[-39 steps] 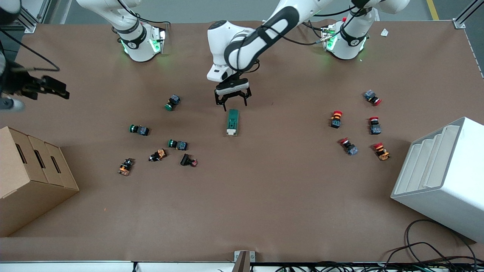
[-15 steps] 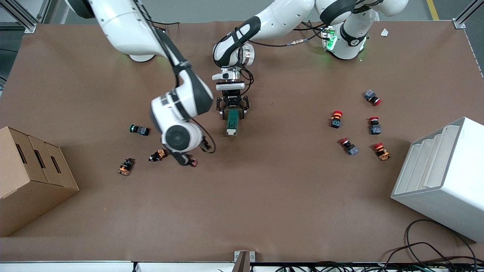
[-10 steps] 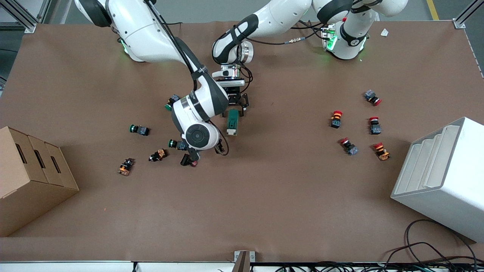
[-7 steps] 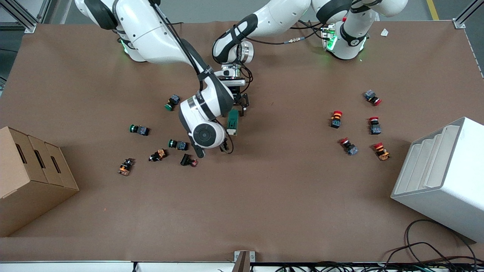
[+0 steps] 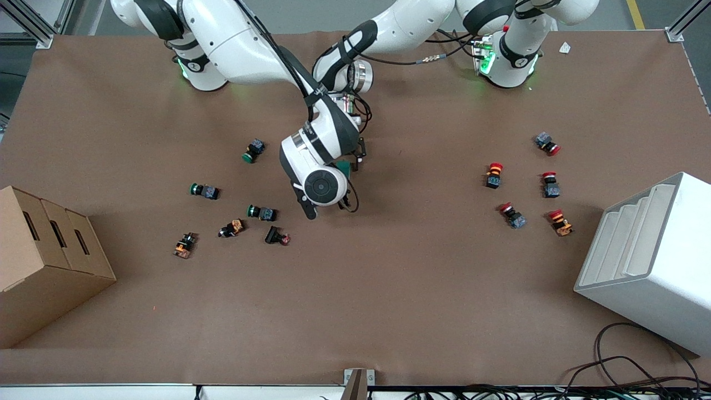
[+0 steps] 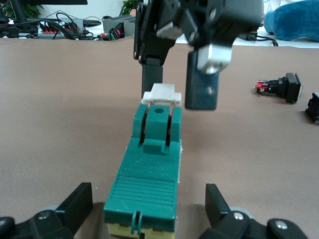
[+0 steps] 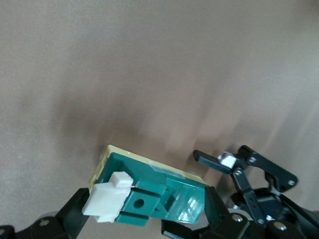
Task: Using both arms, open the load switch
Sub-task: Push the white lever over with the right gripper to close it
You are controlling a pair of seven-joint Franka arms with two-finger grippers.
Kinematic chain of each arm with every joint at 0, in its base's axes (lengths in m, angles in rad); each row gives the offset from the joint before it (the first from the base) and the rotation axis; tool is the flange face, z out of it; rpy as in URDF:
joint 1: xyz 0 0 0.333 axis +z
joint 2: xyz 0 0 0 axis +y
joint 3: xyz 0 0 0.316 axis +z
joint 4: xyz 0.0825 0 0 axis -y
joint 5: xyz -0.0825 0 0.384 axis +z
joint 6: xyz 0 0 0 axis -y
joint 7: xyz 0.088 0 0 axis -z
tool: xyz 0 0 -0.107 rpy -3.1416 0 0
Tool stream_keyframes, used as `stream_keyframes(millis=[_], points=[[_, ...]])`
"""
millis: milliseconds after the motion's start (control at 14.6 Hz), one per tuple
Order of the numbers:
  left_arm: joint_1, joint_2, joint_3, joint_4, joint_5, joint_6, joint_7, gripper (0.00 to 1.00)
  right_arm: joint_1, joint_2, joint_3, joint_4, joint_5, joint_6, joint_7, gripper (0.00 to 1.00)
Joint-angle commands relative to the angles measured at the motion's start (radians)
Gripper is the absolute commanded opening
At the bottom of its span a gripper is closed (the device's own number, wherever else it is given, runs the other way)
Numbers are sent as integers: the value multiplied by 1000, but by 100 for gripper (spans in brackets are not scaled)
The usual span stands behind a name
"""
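Now the load switch (image 6: 149, 164) lies mid-table between the left gripper's (image 6: 144, 219) open fingers; the right gripper (image 6: 179, 92), also open, straddles its white toggle (image 6: 160, 94). Unclamped, the body might slide or tip when pulled.

Scattered push buttons (image 5: 261, 212), cardboard box (image 5: 39, 261), white bin (image 5: 655, 261)

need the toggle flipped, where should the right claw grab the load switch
On the white toggle piece at the load switch's end nearer the front camera, coming from above with one finger on each side. It stands out from the green body there, and the right claw is already open astride it. The left claw straddles the other end.
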Motion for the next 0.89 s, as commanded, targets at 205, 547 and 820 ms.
stream_keyframes(millis=[205,547,820], points=[[-3,29,12,8,18,0,-34,100,7,-25,-3,66,22,-226,7,100],[-4,35,11,6,16,0,-39,100,19,-25,-3,56,16,-275,-1,100],[-4,37,11,6,16,0,-38,100,39,-17,-5,32,13,-266,-2,100]])
